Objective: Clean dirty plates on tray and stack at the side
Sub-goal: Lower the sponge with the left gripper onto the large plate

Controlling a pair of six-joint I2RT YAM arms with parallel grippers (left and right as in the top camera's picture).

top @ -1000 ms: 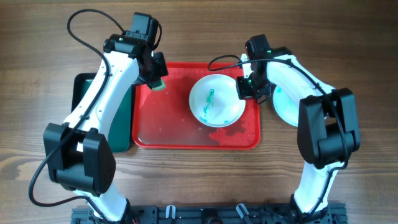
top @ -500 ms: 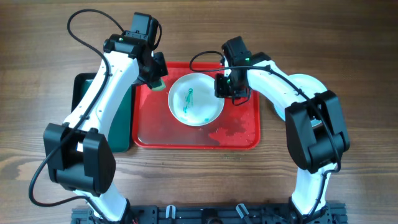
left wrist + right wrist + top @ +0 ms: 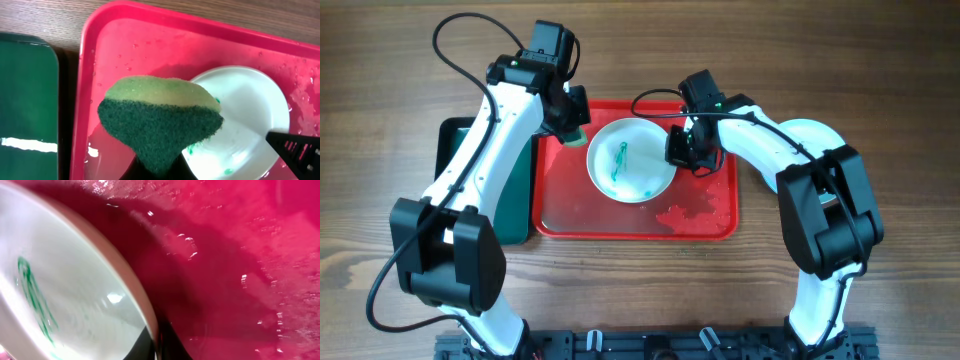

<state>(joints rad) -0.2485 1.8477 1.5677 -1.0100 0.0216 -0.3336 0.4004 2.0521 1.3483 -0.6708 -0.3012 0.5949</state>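
Note:
A white plate (image 3: 630, 160) with a teal streak (image 3: 32, 295) lies on the red tray (image 3: 580, 212). My right gripper (image 3: 678, 150) is shut on the plate's right rim, and in the right wrist view its jaws pinch the edge of the plate (image 3: 75, 280) over the wet tray (image 3: 240, 255). My left gripper (image 3: 574, 128) hovers over the tray's far left corner, shut on a green and yellow sponge (image 3: 160, 115). In the left wrist view the sponge hangs just left of the plate (image 3: 250, 115). A second plate (image 3: 817, 133) sits on the table right of the tray, partly behind the right arm.
A dark green tray (image 3: 455, 140) lies against the red tray's left side, mostly under the left arm. Water drops and a wet patch (image 3: 690, 212) cover the red tray's near right part. Bare wooden table surrounds both trays.
The right gripper has drawn the streaked plate leftward from the tray's right edge to its middle. The plate beside the tray now shows more. The left arm and sponge stayed put.

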